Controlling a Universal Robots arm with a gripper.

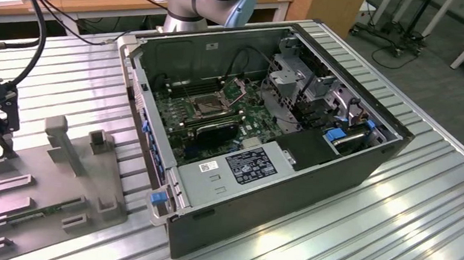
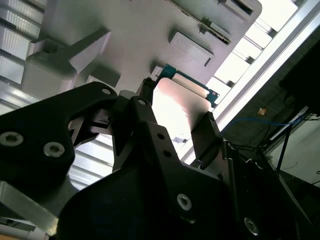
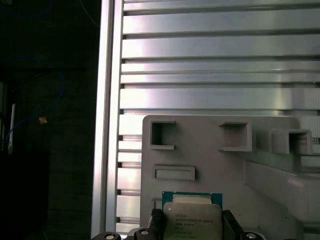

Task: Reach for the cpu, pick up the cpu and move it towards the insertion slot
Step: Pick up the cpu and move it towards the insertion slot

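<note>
The cpu is a small square chip with a pale metal face and a green edge, seen in both wrist views. My gripper is shut on the cpu, with one black finger pressed against each of two opposite sides. The chip hangs a little above the grey plastic tray. In the exterior view my gripper is at the far left, over the tray's back corner. The insertion slot, a silvery-framed socket with a dark centre, sits on the green motherboard inside the open computer case, well off to the exterior view's right.
The open computer case lies on its side on the ribbed aluminium table, its wall standing between tray and socket. The tray has upright posts and a long green memory stick. The arm's base stands behind the case.
</note>
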